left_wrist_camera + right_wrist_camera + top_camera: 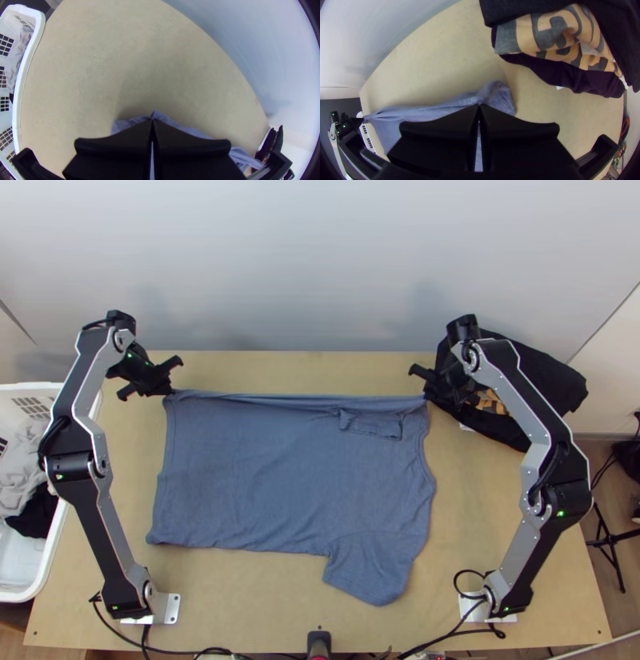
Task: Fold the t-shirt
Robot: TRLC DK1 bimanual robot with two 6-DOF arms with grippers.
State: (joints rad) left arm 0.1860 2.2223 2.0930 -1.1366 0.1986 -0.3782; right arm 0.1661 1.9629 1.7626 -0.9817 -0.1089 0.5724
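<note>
At nine o'clock, the white basket (20, 595) holds grey and black cloth (34, 512). The t-shirt (280, 476) lies mid-counter (264, 596), its far corners clamped in the left pincer (170, 392) at eleven and right pincer (427, 397) at one, near the twelve-o'clock edge.

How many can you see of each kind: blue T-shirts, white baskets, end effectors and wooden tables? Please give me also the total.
Blue T-shirt: 1
White basket: 1
End effectors, the left end effector and the right end effector: 2
Wooden table: 1
Total: 5
</note>
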